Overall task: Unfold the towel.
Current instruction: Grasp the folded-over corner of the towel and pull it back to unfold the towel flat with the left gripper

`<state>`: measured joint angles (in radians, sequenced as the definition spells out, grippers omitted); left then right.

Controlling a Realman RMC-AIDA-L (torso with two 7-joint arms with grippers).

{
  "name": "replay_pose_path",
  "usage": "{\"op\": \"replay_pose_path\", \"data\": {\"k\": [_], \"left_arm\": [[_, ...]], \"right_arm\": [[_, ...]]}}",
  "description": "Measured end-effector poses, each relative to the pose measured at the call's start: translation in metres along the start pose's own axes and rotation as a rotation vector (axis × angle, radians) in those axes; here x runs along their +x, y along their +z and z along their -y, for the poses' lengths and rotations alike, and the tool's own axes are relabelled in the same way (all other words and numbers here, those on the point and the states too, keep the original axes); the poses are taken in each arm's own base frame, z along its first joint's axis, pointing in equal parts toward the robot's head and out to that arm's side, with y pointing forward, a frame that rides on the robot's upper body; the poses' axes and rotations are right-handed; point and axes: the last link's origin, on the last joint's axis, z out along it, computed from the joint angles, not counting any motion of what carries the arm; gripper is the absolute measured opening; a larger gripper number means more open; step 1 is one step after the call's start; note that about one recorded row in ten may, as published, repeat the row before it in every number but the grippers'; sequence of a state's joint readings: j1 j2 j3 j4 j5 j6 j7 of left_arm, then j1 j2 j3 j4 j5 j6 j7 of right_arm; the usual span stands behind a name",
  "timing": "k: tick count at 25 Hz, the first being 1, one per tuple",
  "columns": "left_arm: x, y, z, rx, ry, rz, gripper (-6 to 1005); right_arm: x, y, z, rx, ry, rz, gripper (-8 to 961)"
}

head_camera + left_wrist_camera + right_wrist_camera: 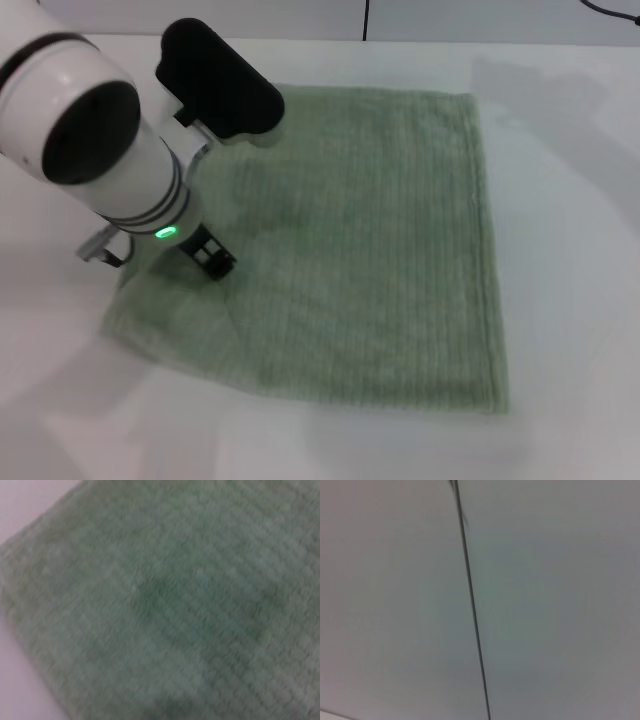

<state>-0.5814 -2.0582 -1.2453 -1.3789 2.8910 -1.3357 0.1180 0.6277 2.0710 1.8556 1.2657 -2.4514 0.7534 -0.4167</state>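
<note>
The pale sage-green towel (380, 230) lies spread almost flat on the white table (570, 200), its ribbed stripes running across it. Its near left corner (160, 320) looks slightly rumpled, with a faint crease beside it. My left arm reaches over the towel's left side, and the left gripper (212, 258) is low over the cloth near its left edge. The left wrist view is filled by the towel (190, 610) up close, with a strip of table (20, 510) along one edge. The right gripper is out of view.
The table (60, 400) shows bare white surface around the towel on the left, near and right sides. A dark cable (366, 18) hangs at the back wall. The right wrist view shows only a grey wall with a thin dark line (472, 605).
</note>
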Motion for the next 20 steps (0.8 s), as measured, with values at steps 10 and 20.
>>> {"op": "replay_pose_path", "data": {"k": [10,20], "left_arm": [[-0.019,-0.015,0.031,0.055,-0.080,0.073,476],[-0.028,-0.027,0.043,0.082,-0.124,0.012,480]], "right_arm": [[0.001,0.002,0.001,0.005,0.001,0.001,-1],[-0.003,-0.001,0.003,0.020,-0.030,0.045,0]]}}
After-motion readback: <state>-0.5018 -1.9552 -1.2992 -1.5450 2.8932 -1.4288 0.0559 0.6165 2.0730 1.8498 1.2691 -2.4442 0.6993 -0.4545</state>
